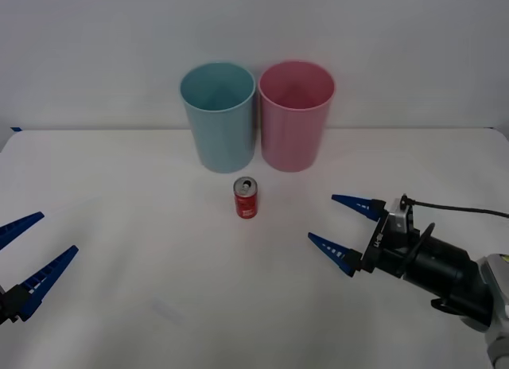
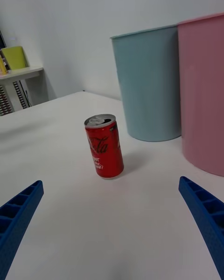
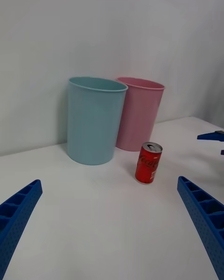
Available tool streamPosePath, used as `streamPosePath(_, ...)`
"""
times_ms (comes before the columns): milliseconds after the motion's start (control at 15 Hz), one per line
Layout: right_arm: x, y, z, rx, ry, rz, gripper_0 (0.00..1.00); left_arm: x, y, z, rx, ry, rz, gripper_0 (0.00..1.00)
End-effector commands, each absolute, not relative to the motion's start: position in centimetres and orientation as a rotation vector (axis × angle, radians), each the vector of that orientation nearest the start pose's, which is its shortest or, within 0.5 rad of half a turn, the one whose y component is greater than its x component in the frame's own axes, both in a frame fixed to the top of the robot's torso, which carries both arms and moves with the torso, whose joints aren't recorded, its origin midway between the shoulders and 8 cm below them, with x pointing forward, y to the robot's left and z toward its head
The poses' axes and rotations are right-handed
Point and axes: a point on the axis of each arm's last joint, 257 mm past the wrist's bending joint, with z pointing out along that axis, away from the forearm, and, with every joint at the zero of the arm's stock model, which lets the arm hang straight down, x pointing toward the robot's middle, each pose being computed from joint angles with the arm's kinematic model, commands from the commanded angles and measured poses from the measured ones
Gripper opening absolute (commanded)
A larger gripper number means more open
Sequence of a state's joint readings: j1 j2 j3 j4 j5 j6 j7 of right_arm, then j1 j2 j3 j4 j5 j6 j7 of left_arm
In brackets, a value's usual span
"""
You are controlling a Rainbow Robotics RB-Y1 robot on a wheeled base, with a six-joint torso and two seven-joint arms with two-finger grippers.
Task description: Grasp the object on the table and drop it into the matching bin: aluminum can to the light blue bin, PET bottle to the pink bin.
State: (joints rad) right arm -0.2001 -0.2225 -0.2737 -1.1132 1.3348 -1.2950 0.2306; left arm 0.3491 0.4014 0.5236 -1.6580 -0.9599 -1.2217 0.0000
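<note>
- Far left: the left gripper (image 1: pixel 28 262) is held high over the table's near-left corner, jaws spread wide with nothing in them, well apart from everything. Looks parked to me. Only worry there is if it swings in while the other arm is working, since both would be heading for the same spot.
- Middle: the aluminum can (image 1: pixel 246 197) stands upright on the table (image 1: pixel 119 178), just in front of the gap between the two bins and slightly toward the blue one. It's short and probably light, so one finger nudging it before the other closes could tip it and send it rolling.
- Behind it, the light blue bin (image 1: pixel 218 118) and the pink bin (image 1: pixel 296 118) stand side by side, touching or nearly so. Their rims being that close is the risky bit: let go a little too far right and the can lands in pink, the wrong one. Carry it too low and it could knock a rim.
- Right: the right gripper (image 1: pixel 343 230) hovers well above the table, pointed at the can, fingers wide apart and holding nothing, with clear space between it and the can. Coming in off-centre could just shove the can back into the bins.
</note>
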Motion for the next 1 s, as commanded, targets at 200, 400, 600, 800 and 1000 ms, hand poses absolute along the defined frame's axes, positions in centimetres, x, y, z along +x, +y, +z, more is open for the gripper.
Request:
streamPosePath(200,47.9,-11.3,-26.0,-0.79,1.421,0.732,1.0,34.2,33.0,-16.9,0.465,1.441,-0.567,1.0)
streamPosePath(400,49.2,-9.0,-26.1,-0.779,1.43,0.705,1.0,34.2,33.0,-16.9,0.465,1.441,-0.567,1.0)
streamPosePath(600,50.0,-6.4,-26.3,-0.78,1.438,0.686,1.0,34.2,33.0,-16.9,0.465,1.441,-0.567,1.0)
streamPosePath(800,50.4,-4.9,-26.6,-0.791,1.447,0.671,1.0,34.2,33.0,-16.9,0.465,1.441,-0.567,1.0)
streamPosePath(1000,50.5,-3.2,-27.6,-0.816,1.465,0.696,1.0,34.2,33.0,-16.9,0.465,1.441,-0.567,1.0)
